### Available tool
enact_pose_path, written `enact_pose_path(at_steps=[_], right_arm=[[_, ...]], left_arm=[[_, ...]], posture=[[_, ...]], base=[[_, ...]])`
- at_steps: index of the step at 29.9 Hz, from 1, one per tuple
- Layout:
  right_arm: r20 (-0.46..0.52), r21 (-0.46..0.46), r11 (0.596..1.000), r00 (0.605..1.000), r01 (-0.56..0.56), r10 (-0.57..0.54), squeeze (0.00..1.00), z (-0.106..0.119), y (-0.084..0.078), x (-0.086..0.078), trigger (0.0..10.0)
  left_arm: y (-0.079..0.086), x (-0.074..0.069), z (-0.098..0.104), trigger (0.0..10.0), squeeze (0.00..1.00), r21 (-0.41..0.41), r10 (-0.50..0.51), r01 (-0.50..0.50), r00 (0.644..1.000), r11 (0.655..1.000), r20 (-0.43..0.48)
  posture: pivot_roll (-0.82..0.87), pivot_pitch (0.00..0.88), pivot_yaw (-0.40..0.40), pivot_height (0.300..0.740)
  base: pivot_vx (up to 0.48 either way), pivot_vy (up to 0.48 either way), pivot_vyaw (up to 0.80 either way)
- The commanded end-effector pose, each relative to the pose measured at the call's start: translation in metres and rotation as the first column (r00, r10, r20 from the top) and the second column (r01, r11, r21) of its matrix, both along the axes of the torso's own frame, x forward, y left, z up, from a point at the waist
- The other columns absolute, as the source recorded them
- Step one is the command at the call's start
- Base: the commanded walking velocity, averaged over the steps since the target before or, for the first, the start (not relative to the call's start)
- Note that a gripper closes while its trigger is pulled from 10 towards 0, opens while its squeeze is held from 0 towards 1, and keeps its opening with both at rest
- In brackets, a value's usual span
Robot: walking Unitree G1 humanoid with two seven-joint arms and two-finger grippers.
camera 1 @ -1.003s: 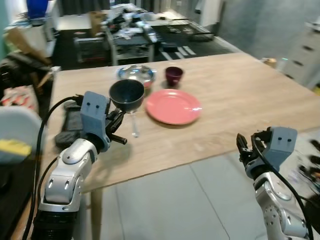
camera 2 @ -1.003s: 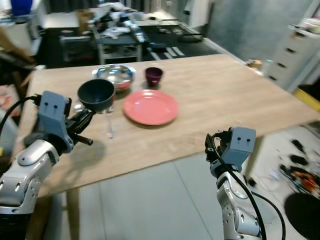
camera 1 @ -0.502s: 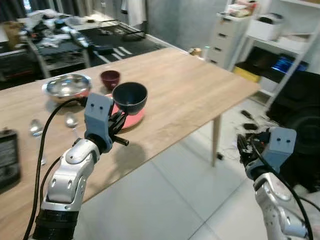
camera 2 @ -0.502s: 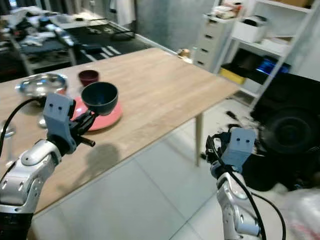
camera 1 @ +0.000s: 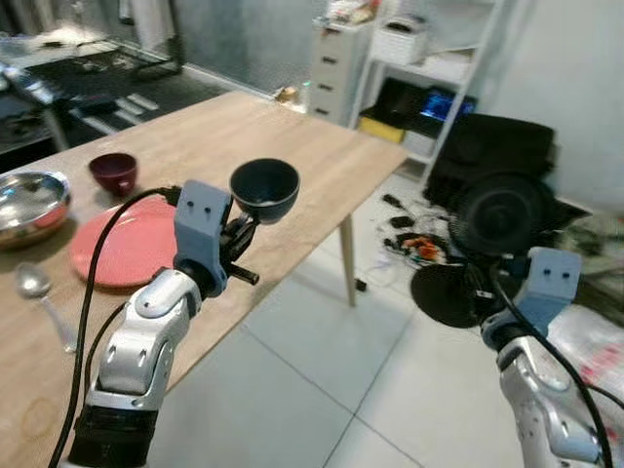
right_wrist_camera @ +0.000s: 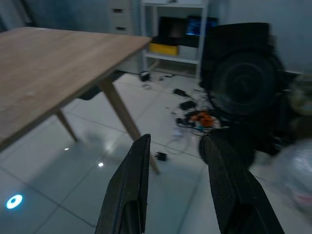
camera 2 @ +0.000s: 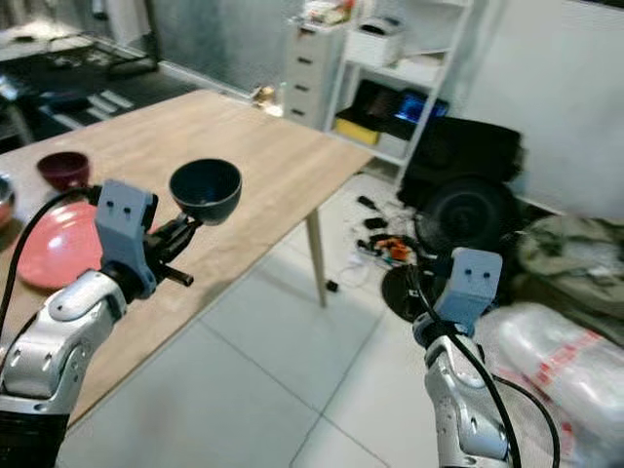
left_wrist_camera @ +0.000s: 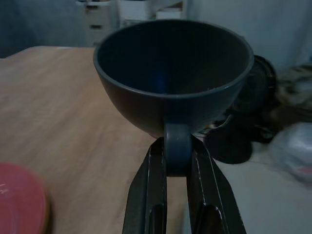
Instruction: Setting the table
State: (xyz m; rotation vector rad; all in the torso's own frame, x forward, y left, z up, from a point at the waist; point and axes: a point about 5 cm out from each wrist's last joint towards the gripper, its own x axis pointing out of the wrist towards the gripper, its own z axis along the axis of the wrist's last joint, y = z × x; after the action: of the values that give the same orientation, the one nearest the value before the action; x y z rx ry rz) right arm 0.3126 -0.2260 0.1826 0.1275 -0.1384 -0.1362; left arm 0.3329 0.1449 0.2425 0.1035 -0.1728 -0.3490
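The task is partly done: the pink plate [camera 1: 122, 249], small maroon cup [camera 1: 113, 172] and spoon [camera 1: 37, 289] lie on the tabletop [camera 1: 224, 132], while the left claw [camera 1: 246, 226], clamped on the dark bowl [camera 1: 265, 189], carries it above the near edge, and the right claw [right_wrist_camera: 173, 190] hangs apart, empty, over the floor.

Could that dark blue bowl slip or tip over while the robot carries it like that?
The dark bowl looks stiff and probably light, as the left gripper holds it by one small spot. The jaws pinch only its narrow handle, so it might wobble or tip if jolted. Its surface looks smooth, so it could slip. It sits upright now.
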Motion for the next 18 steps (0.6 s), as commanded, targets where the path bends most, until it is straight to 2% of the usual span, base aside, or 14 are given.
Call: enact_pose_path(at_steps=[1, 18], right_arm=[[-0.018, -0.005, 1.000, 1.000, 0.010, -0.011, 0.00, -0.0056, -0.0021, -0.0024, 10.0], [-0.019, -0.007, 1.000, 1.000, 0.005, -0.005, 0.00, -0.0066, 0.0000, -0.0011, 10.0]], left_arm=[[-0.0002, -0.0013, -0.0002, 10.0, 0.00, 0.003, 0.000, 0.000, 1.000, 1.000, 0.005], [0.0000, -0.0022, -0.0028, 10.0, 0.00, -0.006, -0.004, 0.004, 1.000, 1.000, -0.011]], posture=[[0.04, 0.090, 0.026, 0.740], [0.04, 0.088, 0.027, 0.740]], base=[[0.000, 0.000, -0.80], [0.000, 0.000, -0.80]])
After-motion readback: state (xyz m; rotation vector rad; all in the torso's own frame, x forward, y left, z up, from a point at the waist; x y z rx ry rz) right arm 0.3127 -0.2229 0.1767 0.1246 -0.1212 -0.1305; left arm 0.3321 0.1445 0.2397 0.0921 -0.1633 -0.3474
